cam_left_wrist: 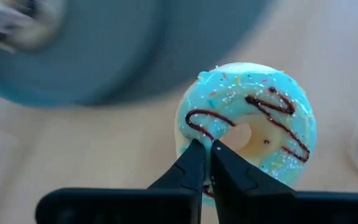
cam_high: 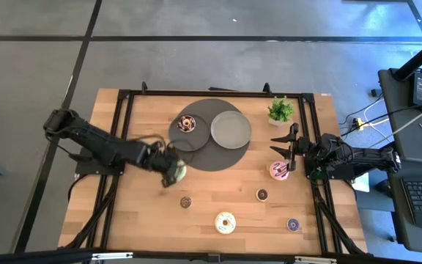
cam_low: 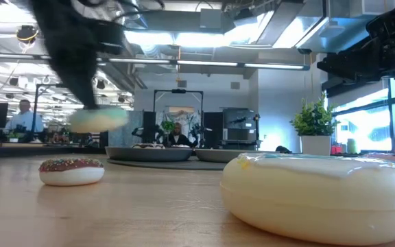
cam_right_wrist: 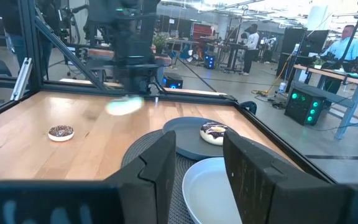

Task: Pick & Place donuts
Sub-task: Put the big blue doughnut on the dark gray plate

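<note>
My left gripper (cam_high: 173,173) is shut on the green-iced donut (cam_left_wrist: 247,124), in the air near the dark round mat (cam_high: 212,158); in the low view the donut (cam_low: 98,119) is blurred above the table. My right gripper (cam_high: 288,152) is open near the table's right edge and holds nothing. The pink donut (cam_high: 278,170) lies flat on the wood just beside it. The cream-white donut (cam_high: 225,222), two tiny brown donuts (cam_high: 185,202) (cam_high: 261,194) and the purple one (cam_high: 293,224) lie flat near the near edge. Another brown-iced donut (cam_high: 187,123) sits on a dark plate. My left gripper pinches the green donut's ring beside its hole (cam_left_wrist: 199,132) between two nearly closed fingers (cam_left_wrist: 191,165). The fingertips hide the exact spot. The iced face is turned toward the wrist camera. The donut is lifted clear of the table.
A grey plate (cam_high: 230,128) and a dark plate (cam_right_wrist: 188,138) rest on the round mat at the table's far middle. A small potted plant (cam_high: 280,111) stands at the far right. A black frame (cam_high: 218,93) rims the table. Bare wood lies between the mat and the near donuts.
</note>
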